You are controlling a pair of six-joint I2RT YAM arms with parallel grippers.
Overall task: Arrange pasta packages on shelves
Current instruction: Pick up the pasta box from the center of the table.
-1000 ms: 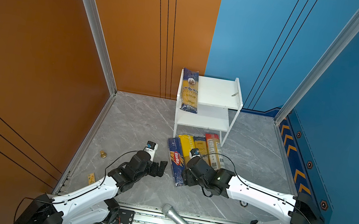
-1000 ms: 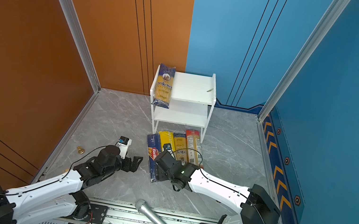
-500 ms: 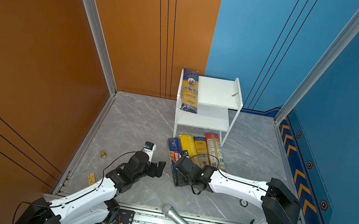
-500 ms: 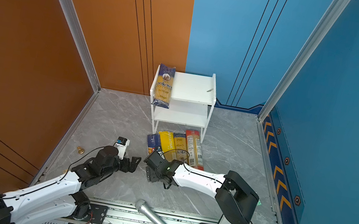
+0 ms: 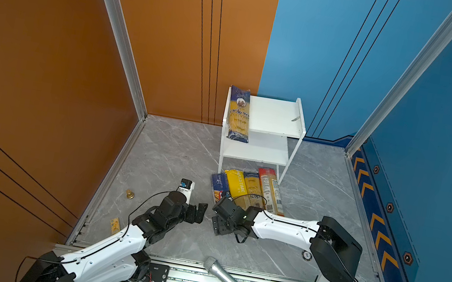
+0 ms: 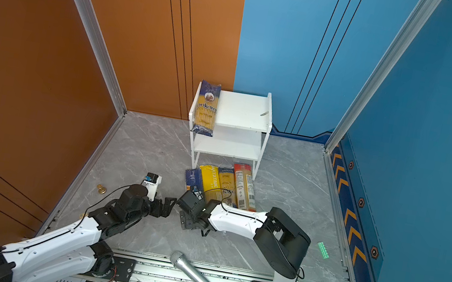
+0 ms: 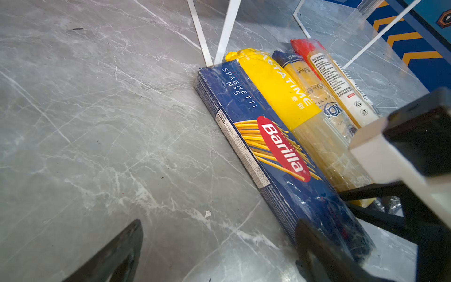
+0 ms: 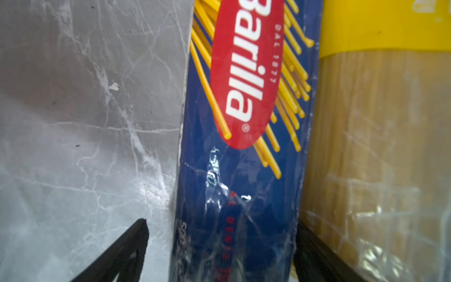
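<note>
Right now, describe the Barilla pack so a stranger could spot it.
Find the white two-tier rack at the back. Four packs lie on the floor before it; the Barilla pack is outermost toward the orange wall, dark blue, red logo.

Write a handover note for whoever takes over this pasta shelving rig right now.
Left gripper: open, empty, beside the right one.
Right gripper: open, jaws straddling the near end of the dark blue Barilla spaghetti bag, not yet closed.
Done: one blue-and-yellow ankara spaghetti bag lies on the top board of the small white two-tier rack, by its left panel.
To do: four bags side by side on the grey marble floor before the rack: the Barilla, a yellow bag, a second ankara bag, a red-and-clear bag.
</note>
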